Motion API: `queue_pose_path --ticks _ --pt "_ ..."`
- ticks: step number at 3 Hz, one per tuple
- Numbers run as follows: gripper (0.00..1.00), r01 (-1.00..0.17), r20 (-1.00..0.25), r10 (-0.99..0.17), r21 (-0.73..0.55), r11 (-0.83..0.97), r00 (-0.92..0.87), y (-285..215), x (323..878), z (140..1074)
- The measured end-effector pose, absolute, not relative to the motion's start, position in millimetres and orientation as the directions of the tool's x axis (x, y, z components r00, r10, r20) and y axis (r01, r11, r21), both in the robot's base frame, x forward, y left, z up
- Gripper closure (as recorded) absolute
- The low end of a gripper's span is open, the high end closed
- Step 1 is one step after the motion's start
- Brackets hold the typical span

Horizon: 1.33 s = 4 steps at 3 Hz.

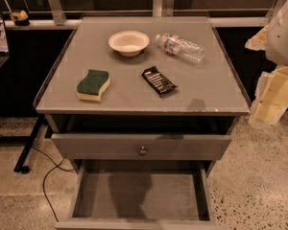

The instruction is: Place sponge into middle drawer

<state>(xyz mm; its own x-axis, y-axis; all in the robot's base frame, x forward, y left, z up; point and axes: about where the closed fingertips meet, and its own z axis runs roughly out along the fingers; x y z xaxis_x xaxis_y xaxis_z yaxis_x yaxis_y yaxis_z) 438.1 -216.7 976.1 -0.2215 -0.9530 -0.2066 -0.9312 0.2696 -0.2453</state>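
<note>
While jaws hang far right, the sponge (93, 84) lies lengthwise front-to-back.

Our white, rounded plastic arm (284, 30) shows at the right edge of the view, partly cut off. Below it hangs our pale cream two-finger gripper (271, 99), angled down and leftward, in the air, touching nothing.

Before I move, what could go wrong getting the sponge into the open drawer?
The gripper hangs off the cabinet's right side, the sponge lies far left: reaching across could sweep the black wrapper or roll the bottle. The knobbed drawer front sits above the open drawer; a release too far back may miss.
</note>
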Motion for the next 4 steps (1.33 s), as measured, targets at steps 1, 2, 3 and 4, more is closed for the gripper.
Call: queue_pose_path --ticks 1,2,3,4 --pt "0.00 -0.931 -0.207 -0.953 -0.245 0.270 -0.221 -217 438 976" --pt "0.00 -0.928 -0.245 -0.947 -0.258 0.270 -0.207 -211 440 980" --pt "0.00 -0.910 -0.390 -0.898 -0.262 0.321 -0.204 -181 452 993" --pt "0.00 -0.893 -0.572 -0.786 -0.192 0.406 -0.235 -142 474 1015"
